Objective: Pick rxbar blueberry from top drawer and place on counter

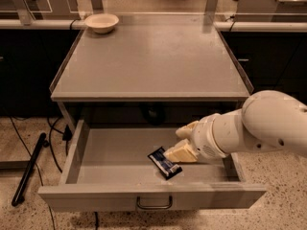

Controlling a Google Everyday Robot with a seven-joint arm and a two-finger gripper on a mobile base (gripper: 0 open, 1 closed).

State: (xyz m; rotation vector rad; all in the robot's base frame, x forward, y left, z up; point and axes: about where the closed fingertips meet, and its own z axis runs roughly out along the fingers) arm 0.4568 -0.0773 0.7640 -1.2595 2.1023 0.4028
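Dim, warm overhead light; counter (148, 61) shadows the top drawer (110, 152) around the gripper (173, 153).

High front view: end effector (178, 150) in drawer (96, 198)

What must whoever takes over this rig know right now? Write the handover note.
Tool: down inside the open top drawer, at the right end of the rxbar blueberry. It does not hold the bar.
Bar: flat on the drawer floor, front centre, lying at an angle.
Counter: a white bowl sits at its back left corner.
Done: drawer open, tool at the bar.
Left: secure the bar, lift it out, place it on the counter.
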